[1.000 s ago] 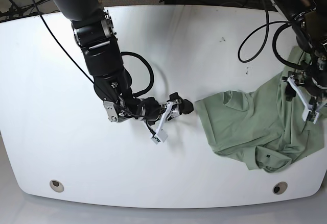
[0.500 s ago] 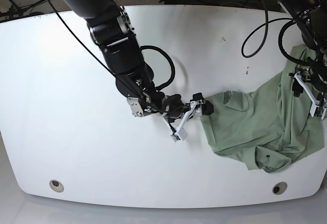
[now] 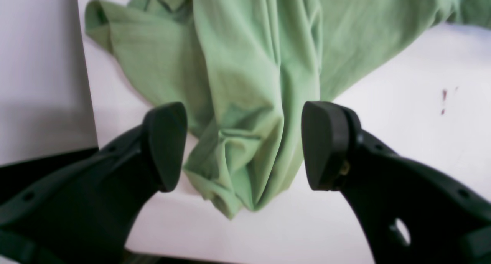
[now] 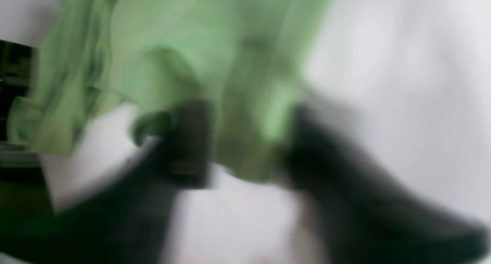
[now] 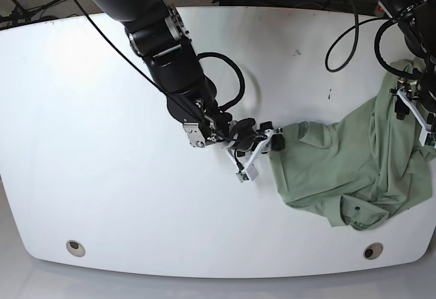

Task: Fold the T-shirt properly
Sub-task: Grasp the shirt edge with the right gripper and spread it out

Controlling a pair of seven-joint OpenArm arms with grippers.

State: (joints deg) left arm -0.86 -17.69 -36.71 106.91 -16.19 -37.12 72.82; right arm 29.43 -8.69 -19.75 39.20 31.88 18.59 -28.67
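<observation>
Since the earlier frames, right gripper [image 5: 271, 142] has moved a little closer to the T-shirt [image 5: 340, 169] edge, jaws straddling cloth, grip unclear. Left gripper [image 3: 243, 145] hovers, jaws wide, empty. T-shirt lies crumpled at the tabletop's side; folding not begun.

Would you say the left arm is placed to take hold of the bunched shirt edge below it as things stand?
No. The left gripper hangs open with its jaws well above a bunched fold of the T-shirt, and nothing lies between them and the cloth on the table.
</observation>
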